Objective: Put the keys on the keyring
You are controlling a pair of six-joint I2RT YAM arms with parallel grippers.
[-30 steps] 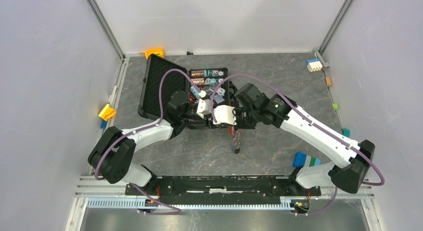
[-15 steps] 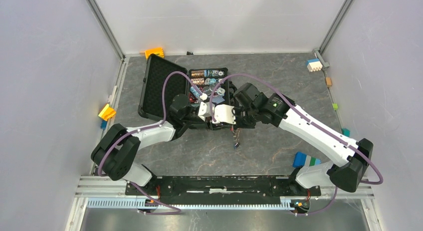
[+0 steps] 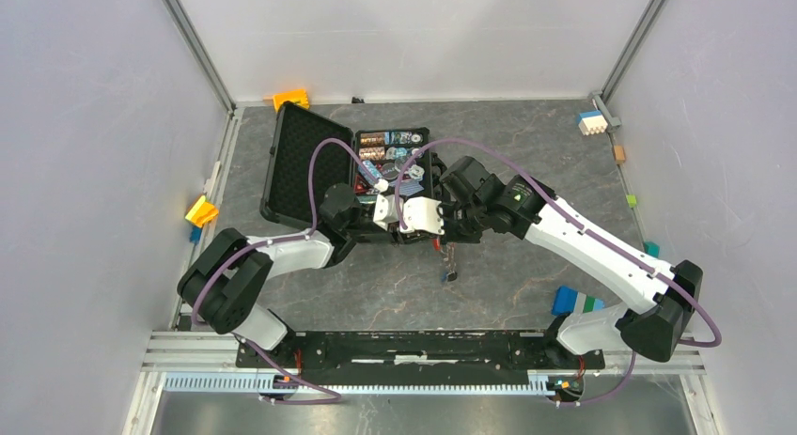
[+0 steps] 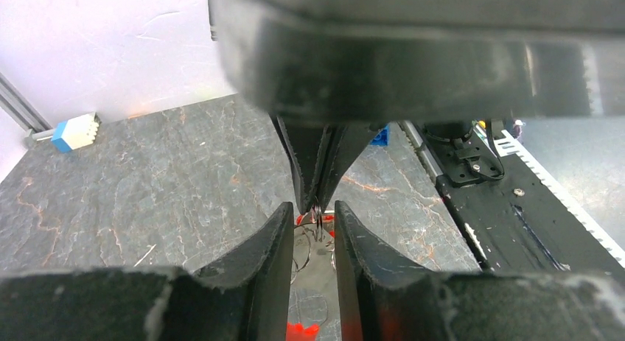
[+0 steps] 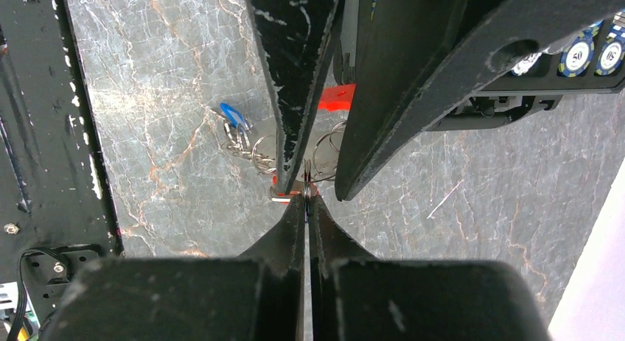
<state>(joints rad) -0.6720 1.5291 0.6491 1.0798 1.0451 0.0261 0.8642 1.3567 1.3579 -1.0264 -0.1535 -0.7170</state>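
**Hands meet off the case's front edge**

Right hand is pinched shut on the thin keyring, above the surface just off the open black case. Left hand stands partly open, its 2 fingers flanking that ring without clamping it. Blue key hangs nearby on small rings, and the red tag shows between the left fingers. Bare stone runs toward the near rail. Chips in the case read "50".

The fingers of the left gripper are covering part of the keyring in the right wrist view, and the bottom edge is cutting it off in the left wrist view. From above, its rings are perhaps blurring together.
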